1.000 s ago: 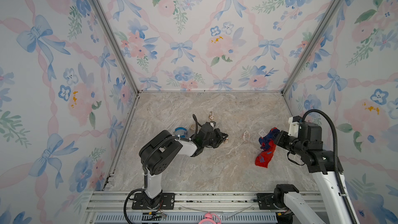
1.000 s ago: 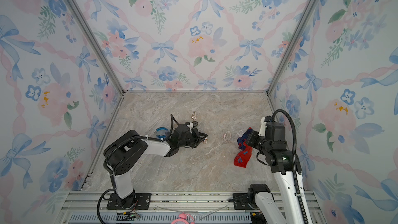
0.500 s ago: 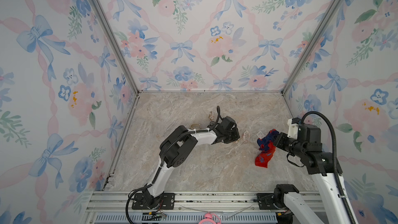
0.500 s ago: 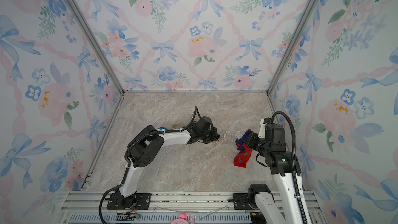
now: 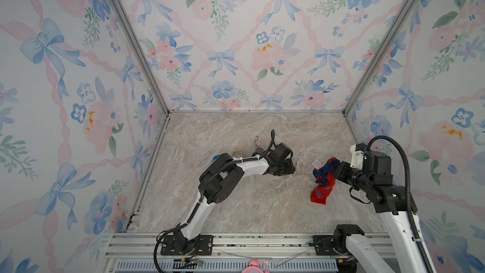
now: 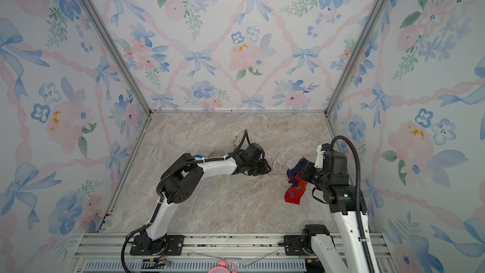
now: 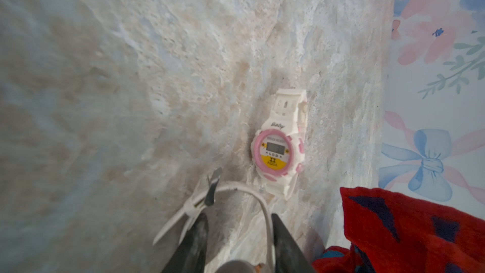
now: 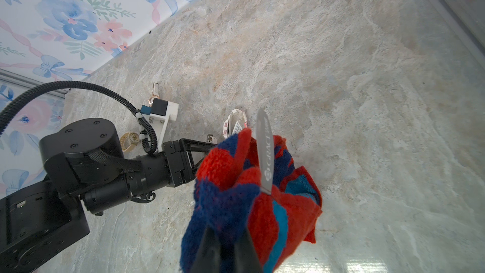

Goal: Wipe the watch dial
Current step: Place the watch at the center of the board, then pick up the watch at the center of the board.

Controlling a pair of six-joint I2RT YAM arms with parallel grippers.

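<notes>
Lettering on the watch (image 7: 278,151) reads "Baby" in script above the dial (image 7: 274,151), and "LCD" on the yellow lower part. The fine print on the pink ring is too small to read. A grey ribbon tag (image 8: 265,153) on the cloth (image 8: 252,193) shows "GRACE"; the smaller print beyond that word is illegible, as is a white label (image 8: 237,127). The watch lies dial-up on the tabletop (image 5: 236,206), just ahead of the left claw (image 7: 238,217) and between it and the right claw (image 8: 227,232). The left claw is released, its fingers apart; the buckle strap (image 7: 236,187) curves back between them along one finger, contact not determinable. The right claw is clenched on the bunched red and blue cloth, which hides its fingertips and part of the watch from the right wrist view. In both top views the watch shows in the open just beside the left claw. Behind the left claw lie a tan watch (image 8: 130,140) and a rose-gold watch (image 8: 153,95), details unclear. A pink clock (image 5: 256,263) is cut off at the front edge. Tabletop is marble-patterned; walls (image 5: 223,48) carry floral paper with blue bows.
</notes>
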